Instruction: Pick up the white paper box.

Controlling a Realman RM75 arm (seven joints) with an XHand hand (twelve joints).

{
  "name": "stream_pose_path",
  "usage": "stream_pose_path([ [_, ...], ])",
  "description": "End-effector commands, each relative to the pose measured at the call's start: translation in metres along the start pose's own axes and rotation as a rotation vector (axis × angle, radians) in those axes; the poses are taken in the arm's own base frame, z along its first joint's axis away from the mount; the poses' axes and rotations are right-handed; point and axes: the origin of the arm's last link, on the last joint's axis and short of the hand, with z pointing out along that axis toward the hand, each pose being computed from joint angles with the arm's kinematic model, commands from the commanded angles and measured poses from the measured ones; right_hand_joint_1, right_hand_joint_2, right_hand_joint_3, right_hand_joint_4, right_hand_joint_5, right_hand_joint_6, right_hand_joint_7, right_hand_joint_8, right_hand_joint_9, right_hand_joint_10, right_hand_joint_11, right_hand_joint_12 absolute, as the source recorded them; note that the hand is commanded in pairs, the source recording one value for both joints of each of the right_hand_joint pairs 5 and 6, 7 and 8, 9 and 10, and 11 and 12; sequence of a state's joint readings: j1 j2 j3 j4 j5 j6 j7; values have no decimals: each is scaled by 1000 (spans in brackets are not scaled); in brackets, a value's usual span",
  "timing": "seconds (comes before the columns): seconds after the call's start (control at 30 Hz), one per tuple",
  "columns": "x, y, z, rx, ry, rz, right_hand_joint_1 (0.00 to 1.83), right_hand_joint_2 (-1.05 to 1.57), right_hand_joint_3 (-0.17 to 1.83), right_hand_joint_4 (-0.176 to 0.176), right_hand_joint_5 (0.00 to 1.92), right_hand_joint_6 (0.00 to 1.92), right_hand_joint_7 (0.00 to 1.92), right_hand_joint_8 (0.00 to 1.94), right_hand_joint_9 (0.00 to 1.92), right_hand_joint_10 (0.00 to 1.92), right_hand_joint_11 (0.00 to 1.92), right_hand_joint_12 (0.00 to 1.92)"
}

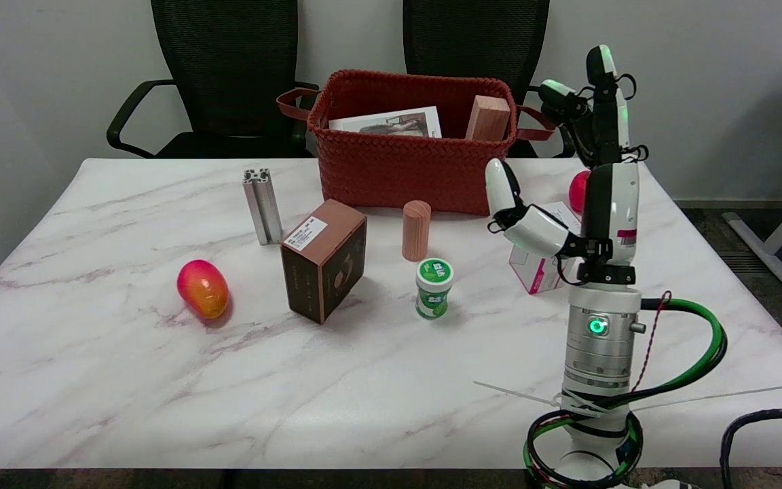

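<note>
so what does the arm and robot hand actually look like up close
The robot hand has white shells over black joints and a small red label. Below it sits a silver cylindrical wrist with a glowing green ring light. Green and black cables loop around the base, alongside a thin red wire.

On a marble table (126, 380) stand one red basket (391, 170), two boxes, one brown (323, 268) and one white (540, 272), one mango (202, 288), one metal bar (263, 206), one wooden cylinder (416, 229), one green tub (434, 288), with two chairs (228, 75) behind.
</note>
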State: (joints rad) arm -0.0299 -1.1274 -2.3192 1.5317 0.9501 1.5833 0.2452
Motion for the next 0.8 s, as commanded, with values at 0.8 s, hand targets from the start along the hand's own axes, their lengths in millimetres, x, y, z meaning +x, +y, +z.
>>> stream_pose_path([
  [0.8,-12,15,-19,-173,-109,62,1179,318,767,0,0,0,323,323,388,388,424,424],
])
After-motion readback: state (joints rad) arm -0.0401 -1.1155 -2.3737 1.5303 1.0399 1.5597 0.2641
